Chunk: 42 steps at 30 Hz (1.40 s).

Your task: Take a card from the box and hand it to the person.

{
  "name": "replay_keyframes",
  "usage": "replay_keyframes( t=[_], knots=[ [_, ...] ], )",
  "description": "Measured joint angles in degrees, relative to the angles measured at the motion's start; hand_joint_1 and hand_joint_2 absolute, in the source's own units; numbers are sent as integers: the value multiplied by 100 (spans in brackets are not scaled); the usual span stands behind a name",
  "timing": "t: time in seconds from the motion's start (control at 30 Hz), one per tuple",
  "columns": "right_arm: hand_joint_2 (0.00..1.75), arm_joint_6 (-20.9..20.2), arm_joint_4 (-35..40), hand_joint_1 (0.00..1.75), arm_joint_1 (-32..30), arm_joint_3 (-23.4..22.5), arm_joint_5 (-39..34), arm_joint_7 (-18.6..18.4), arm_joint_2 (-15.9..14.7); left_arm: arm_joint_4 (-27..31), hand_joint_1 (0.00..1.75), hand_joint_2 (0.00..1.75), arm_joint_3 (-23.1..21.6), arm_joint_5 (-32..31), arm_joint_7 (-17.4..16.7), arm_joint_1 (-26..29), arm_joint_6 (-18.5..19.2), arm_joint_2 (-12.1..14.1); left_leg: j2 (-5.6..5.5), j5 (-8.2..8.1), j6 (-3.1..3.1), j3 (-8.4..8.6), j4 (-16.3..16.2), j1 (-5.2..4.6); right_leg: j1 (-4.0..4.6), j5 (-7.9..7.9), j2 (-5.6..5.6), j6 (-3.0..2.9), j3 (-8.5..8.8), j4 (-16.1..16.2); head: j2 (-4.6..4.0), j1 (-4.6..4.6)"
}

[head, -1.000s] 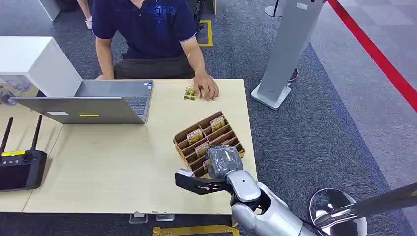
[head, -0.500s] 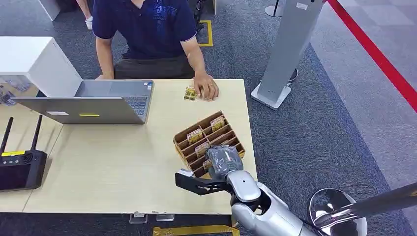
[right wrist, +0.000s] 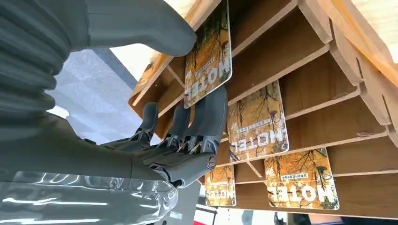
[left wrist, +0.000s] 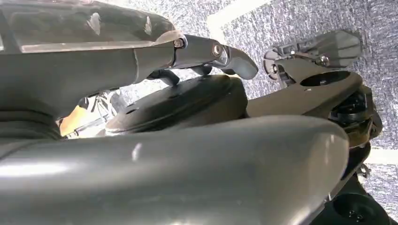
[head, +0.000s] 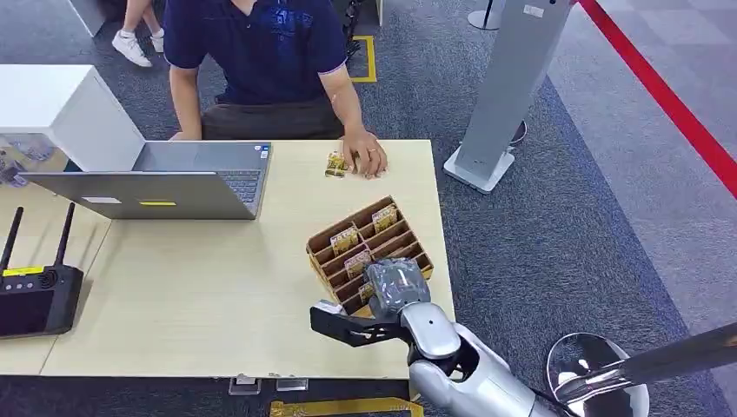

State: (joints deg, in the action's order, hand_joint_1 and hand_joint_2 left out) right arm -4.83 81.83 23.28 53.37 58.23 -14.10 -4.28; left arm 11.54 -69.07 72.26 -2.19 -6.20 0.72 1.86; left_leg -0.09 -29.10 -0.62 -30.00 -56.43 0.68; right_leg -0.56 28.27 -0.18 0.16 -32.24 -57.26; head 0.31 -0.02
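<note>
My right hand (head: 395, 287) sits over the near end of the box (head: 369, 248) on the desk (head: 200, 295). In the right wrist view the fingers (right wrist: 206, 126) are stretched along the back of one card (right wrist: 209, 54) standing in its slot, with the thumb (right wrist: 136, 23) just on the other side of it. I judge this a pinch being set, but I cannot tell whether the card is actually clamped or only touched.

More cards (right wrist: 256, 124) stand in the slots just beyond the fingertips, very near them. One loose card (head: 336, 164) lies well away from my fingers, at the far desk edge under the person's hand (head: 367, 159).

My left hand (left wrist: 206, 51) hangs away from the desk; its fingers look apart and hold nothing that I can see.

Risks from here, as I judge them:
- Pinch too shallow: the card slips back into its slot on the lift.
- Fingertips catch the neighbouring card and drag it out too.
- Lifting off the slot's line wedges the card against the dividers, and the light box tips or slides toward the desk edge, which is close by.
- The reach to the person passes over the box; a low path could knock it.
</note>
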Motion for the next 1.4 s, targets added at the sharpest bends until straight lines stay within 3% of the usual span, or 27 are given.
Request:
replay_keyframes(
  t=[0.23, 0.43, 0.5, 0.67, 1.4],
  knots=[
    [175, 0, -4, 93, -1, 0, 4, 4, 0, 0, 0, 0, 0, 9, 0, 0, 2, 0, 0, 0, 0, 0, 0, 0, 0, 0, 0, 0, 0, 0, 0, 0],
    [175, 0, -4, 110, -1, 0, 7, 4, 0, 0, 0, 0, 0, 11, 0, 0, 7, 0, 0, 0, 0, 0, 0, 0, 0, 0, 0, 0, 0, 0, 0, 0],
    [175, 0, -4, 126, -1, 0, 7, 4, 0, 0, 0, 0, 0, 11, 0, 0, 7, 0, 0, 0, 0, 0, 0, 0, 0, 0, 0, 0, 0, 0, 0, 0],
    [175, 0, -4, 134, -1, -2, 9, 4, 0, 0, 0, 0, 0, 9, 0, 0, 7, 0, 0, 0, 0, 1, 0, 0, 0, 0, 0, 0, 0, 0, 0, 0],
    [175, 15, 0, 129, -35, -48, 103, -61, 0, 0, 0, 0, 0, -76, 20, -1, 11, 0, 0, 0, 0, 3, 0, 0, 0, 0, 0, 0, 2, 0, 0, 0]
  ],
)
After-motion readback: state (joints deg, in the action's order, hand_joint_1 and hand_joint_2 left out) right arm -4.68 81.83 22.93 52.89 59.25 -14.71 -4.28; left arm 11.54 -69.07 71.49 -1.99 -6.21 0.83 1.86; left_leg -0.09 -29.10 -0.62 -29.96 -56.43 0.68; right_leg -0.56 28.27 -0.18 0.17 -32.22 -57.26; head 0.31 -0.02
